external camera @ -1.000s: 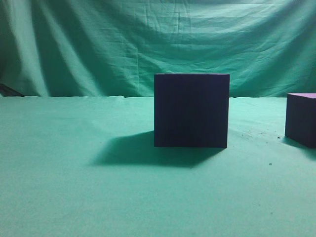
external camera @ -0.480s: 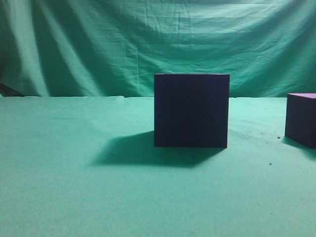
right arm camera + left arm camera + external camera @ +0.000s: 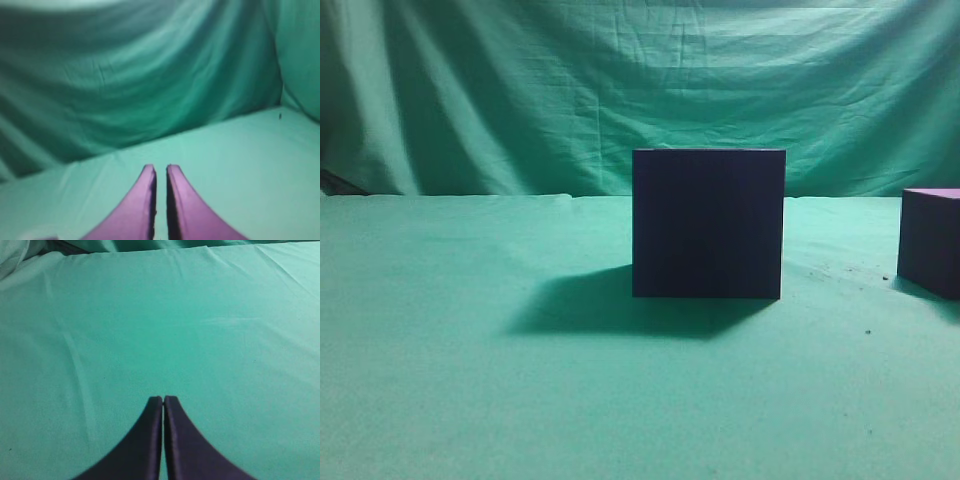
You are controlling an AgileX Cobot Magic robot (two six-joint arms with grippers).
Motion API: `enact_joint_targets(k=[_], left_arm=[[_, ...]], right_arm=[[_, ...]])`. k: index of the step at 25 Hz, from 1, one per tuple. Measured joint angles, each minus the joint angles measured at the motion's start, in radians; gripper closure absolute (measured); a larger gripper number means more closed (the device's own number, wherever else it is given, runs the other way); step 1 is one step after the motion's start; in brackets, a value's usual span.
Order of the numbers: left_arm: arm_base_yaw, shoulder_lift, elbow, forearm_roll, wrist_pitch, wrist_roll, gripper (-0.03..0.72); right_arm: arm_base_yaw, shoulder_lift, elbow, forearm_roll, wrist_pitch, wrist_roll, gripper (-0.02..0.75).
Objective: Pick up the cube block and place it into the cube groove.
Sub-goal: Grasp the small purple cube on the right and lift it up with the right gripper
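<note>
The cube block [image 3: 930, 243] sits flat on the green desk [image 3: 470, 400] at the far right edge of the exterior view, partly cut off, with its light purple top facing up. The cube groove [image 3: 708, 224] stands upright in the middle, well apart from it. The left end effector [image 3: 163, 400] has its tips pressed together, holding nothing. The right end effector [image 3: 160, 170] is almost closed with a thin gap, also holding nothing.
</note>
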Motion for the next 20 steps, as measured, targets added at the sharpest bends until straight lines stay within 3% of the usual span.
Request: enact_joint_targets(k=[5,15,20], left_arm=[[0.0,0.0,0.0,0.0,0.0,0.0,0.688],[0.0,0.0,0.0,0.0,0.0,0.0,0.688],[0.0,0.0,0.0,0.0,0.0,0.0,0.688]], right_arm=[[0.0,0.047,-0.118,0.006,0.108,-0.068,0.689],[0.0,0.581,-0.438,-0.025,0.54,-0.119,0.689],[0.018,0.803,-0.577,-0.011,0.732,-0.281,0.689]])
